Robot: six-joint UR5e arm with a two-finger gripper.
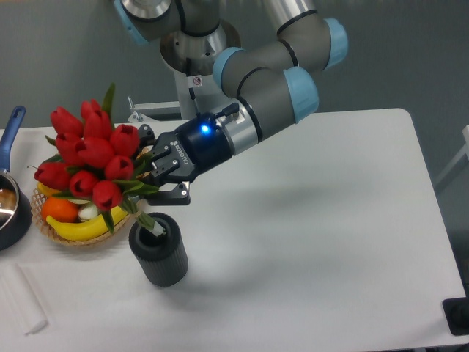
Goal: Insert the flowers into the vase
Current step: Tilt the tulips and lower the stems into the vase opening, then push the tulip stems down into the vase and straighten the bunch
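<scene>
vase (159, 258): dark ribbed cylinder, upright on white desk (315, 242), front left. flowers (94, 158): red tulip bunch, tilted, stem ends inside vase mouth. gripper (150, 180): fingers clenched on the stems.

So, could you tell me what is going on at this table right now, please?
The robot arm is putting the flowers into the vase. Its gripper is shut on the green stems just below the red buds, and the bunch is tilted, with the stem ends at the vase's mouth. A wicker basket of fruit sits just behind, and a dark pot stands at the left edge.
</scene>
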